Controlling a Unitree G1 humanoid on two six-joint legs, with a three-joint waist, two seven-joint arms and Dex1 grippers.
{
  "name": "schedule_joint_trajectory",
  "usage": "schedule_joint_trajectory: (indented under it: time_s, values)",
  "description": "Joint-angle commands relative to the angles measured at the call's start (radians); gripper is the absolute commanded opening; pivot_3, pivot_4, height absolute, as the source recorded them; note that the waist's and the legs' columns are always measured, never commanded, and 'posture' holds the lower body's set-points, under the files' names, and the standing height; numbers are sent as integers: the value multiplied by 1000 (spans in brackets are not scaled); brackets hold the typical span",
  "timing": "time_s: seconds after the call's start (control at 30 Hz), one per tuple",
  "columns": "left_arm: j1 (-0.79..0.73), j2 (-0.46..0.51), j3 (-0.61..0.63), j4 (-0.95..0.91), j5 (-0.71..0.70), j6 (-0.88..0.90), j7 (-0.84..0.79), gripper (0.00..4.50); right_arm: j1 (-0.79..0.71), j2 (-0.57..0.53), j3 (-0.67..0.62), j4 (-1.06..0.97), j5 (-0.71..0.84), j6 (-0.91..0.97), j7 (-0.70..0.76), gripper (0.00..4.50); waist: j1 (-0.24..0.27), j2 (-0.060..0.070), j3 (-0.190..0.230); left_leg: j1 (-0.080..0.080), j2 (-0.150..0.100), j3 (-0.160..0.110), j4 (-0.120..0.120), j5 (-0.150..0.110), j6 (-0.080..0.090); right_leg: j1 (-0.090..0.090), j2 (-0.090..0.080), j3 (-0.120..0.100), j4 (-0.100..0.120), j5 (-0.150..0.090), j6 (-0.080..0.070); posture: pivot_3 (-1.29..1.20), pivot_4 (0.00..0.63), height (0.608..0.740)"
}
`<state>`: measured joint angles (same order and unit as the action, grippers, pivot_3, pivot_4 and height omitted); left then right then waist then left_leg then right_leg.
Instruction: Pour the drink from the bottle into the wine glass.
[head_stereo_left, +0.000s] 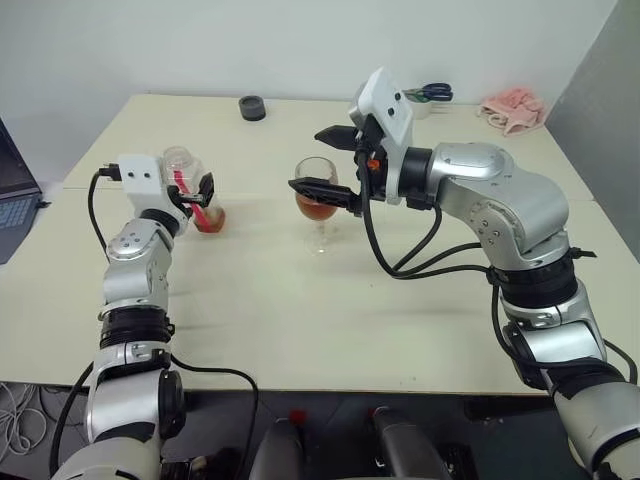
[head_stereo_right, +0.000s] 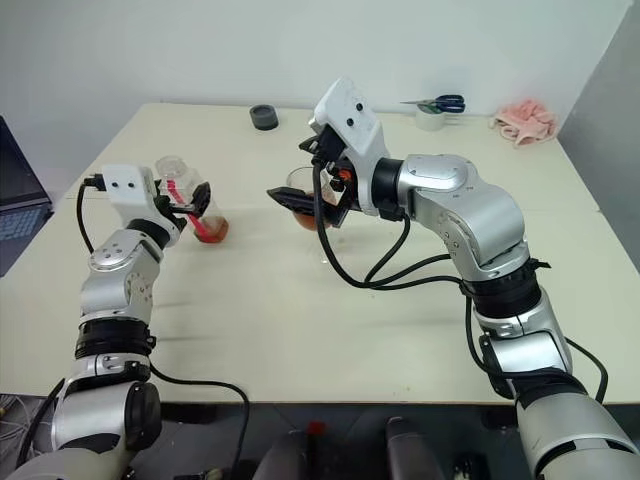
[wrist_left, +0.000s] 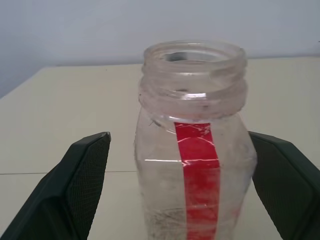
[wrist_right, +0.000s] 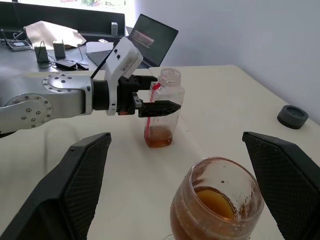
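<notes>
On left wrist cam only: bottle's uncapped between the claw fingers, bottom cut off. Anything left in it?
Observer: Yes. A shallow layer of amber drink sits at the base of the bottle, which stands upright on the table.
Operator: Glass filled?
Observer: The wine glass has drink partway up its bowl.
Operator: Right claw?
Observer: The right claw is open. The glass bowl is between its fingers, with a gap on each side.
</notes>
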<state>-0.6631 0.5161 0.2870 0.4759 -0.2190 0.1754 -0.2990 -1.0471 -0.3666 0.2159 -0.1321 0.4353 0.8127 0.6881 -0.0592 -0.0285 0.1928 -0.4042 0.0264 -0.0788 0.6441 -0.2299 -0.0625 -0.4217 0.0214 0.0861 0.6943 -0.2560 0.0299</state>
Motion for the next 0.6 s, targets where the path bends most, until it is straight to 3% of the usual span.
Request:
schedule_joint_trajectory:
  time_s: [0.03, 0.27, 0.47, 0.6]
  values:
    - [32, 32, 11, -123, -10, 38, -13, 4439, -18, -10, -33, -15, -10, -33, 13, 4500, 0, 0, 0, 0, 0, 0, 0, 0, 0, 0, 0, 0, 0, 0, 0, 0, 150, 740]
    - [151, 92, 63, -481, -87, 259, -26, 4439, 13, -74, -79, 35, -37, -69, 34, 4500, 1, 0, 0, 0, 0, 0, 0, 0, 0, 0, 0, 0, -1, 0, 0, 0, 150, 740]
    - [206, 227, 104, -698, -272, 392, -242, 4439, 114, -176, -216, 66, 67, -82, 155, 4500, 3, 0, 0, 0, 0, 0, -1, 0, 0, 1, 0, 0, -5, 0, 0, 0, 150, 740]
    - [215, 272, 113, -748, -410, 446, -395, 4439, 226, -270, -242, 71, 65, -163, 275, 4500, 3, 0, 0, 1, 0, 1, -2, 0, 0, 3, 0, 0, -8, 0, 0, 0, 150, 740]
